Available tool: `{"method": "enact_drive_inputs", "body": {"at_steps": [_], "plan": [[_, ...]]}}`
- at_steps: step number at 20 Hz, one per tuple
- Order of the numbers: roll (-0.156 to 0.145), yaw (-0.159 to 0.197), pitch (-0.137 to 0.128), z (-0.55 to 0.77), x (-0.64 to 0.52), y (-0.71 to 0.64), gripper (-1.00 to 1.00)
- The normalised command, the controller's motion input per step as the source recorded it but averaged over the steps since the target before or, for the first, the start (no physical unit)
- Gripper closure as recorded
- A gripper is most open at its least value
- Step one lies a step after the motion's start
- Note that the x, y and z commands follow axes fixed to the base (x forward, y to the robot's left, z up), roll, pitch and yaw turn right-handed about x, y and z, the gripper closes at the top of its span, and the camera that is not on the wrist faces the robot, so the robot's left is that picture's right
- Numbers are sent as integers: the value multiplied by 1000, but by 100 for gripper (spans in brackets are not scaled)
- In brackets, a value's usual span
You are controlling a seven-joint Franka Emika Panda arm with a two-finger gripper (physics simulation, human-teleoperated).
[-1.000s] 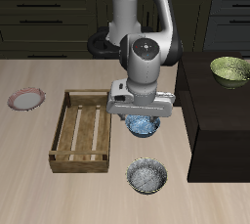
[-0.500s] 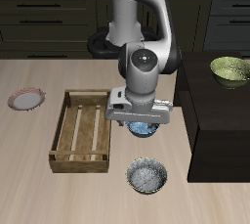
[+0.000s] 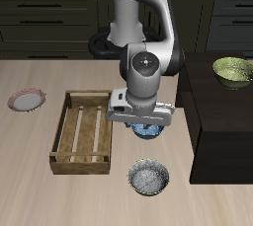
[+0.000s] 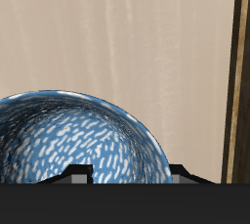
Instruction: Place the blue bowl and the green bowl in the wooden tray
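The blue bowl [image 3: 148, 130] rests on the table beside the wooden tray [image 3: 61, 131], mostly hidden under my hand. My gripper [image 3: 145, 124] is low over it and open. In the wrist view the speckled blue bowl [image 4: 68, 140] fills the lower left of the picture, and the gripper [image 4: 132, 176] straddles its rim: one fingertip [image 4: 78, 174] over the inside, the other outside. The tray's wooden wall [image 4: 240, 71] runs along that view's edge. The green bowl [image 3: 233, 69] sits apart on the dark raised counter.
A grey speckled bowl [image 3: 148, 179] lies nearer the table's front edge, close to the blue bowl. A pink-rimmed plate [image 3: 27, 100] sits across the tray from the blue bowl. The dark counter [image 3: 222, 131] rises beside the blue bowl.
My gripper has come down onto the blue bowl, covering more of it. The blue bowl has shifted slightly; the other bowls and the tray have not moved.
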Motion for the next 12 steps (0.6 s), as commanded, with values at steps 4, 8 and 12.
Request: {"method": "enact_drive_inputs", "body": {"at_steps": [4,8,12], "plan": [[10,-7,-20,73,2,-6,100],[27,-7,-33,66,4,36,100],[25,1,3,12,-6,149,100]]}}
